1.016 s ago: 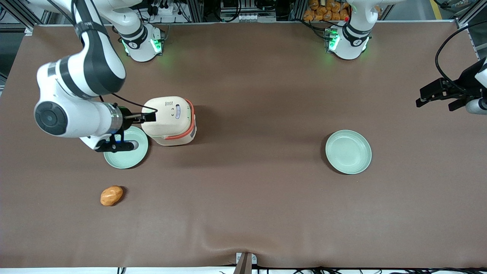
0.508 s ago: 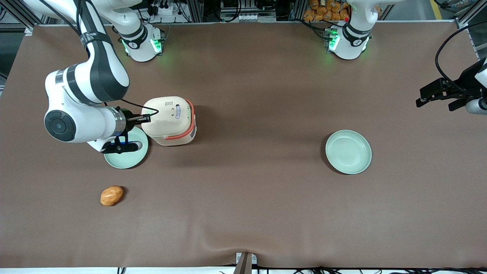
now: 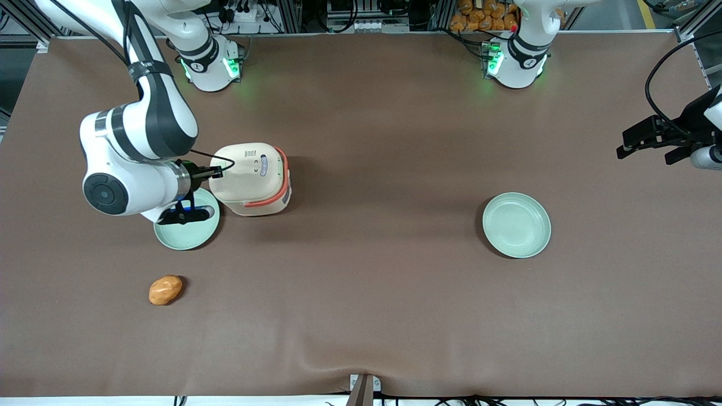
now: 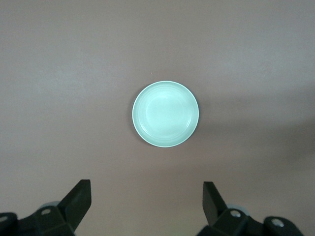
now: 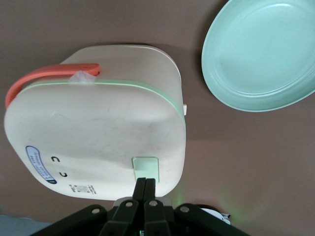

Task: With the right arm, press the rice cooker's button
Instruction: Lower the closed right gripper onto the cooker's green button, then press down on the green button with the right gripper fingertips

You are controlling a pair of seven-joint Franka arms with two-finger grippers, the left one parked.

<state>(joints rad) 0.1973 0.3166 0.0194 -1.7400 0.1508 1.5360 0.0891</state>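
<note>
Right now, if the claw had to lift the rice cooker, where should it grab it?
Probably the coral handle arching off the rice cooker, gripped from above: it is the only slim part, the body being broad. The claw, fingers shut, sits at the button, so it would open first.

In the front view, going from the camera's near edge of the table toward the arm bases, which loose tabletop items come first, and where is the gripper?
Small orange bread roll → round pale-green plate toward the parked arm's end → cream rice cooker with coral-orange band. The slim black gripper, fingers shut, sits at the cooker's lid edge, by the pale-green button.
</note>
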